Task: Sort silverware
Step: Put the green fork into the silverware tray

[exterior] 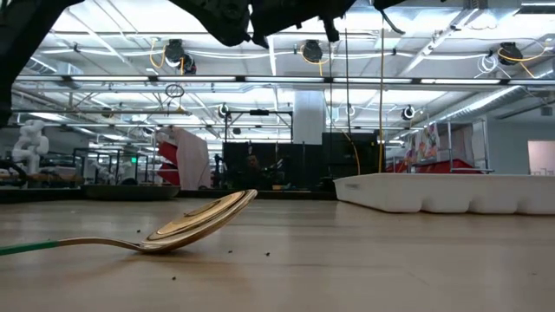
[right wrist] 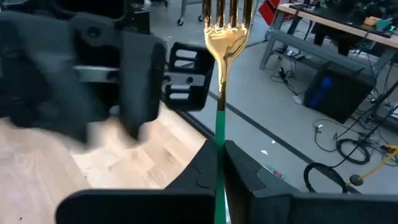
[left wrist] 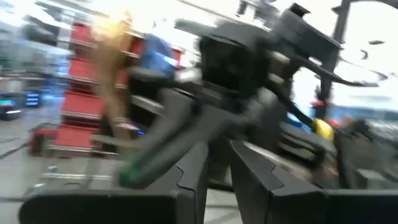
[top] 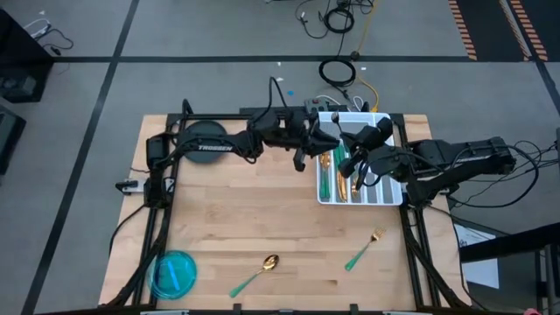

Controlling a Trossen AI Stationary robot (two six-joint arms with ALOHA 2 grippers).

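My right gripper (top: 357, 168) hovers over the white divided tray (top: 385, 194) and is shut on a gold fork with a green handle (right wrist: 226, 37). My left gripper (top: 326, 140) is at the tray's left far corner, facing the right gripper; its fingers (left wrist: 198, 168) stand a narrow gap apart with nothing between them. More silverware (top: 329, 178) lies in the tray's left compartments. A fork (top: 366, 249) and a spoon (top: 259, 270) lie flat on the table near its near edge; the spoon (exterior: 195, 223) rests on the back of its bowl. My right gripper pinches the fork's green handle (right wrist: 220, 134) between its two fingers, about midway along it. The fingers lie along the handle, and the gold tines (right wrist: 227, 11) stick out past the fingertips. The fork is lifted clear of the tray and table.
A blue bowl (top: 175, 272) sits at the table's near left corner. The tray (exterior: 451, 192) stands at the far right of the wooden table (top: 236, 210). The two arms are close together over the tray. Cables lie on the floor beyond the far edge.
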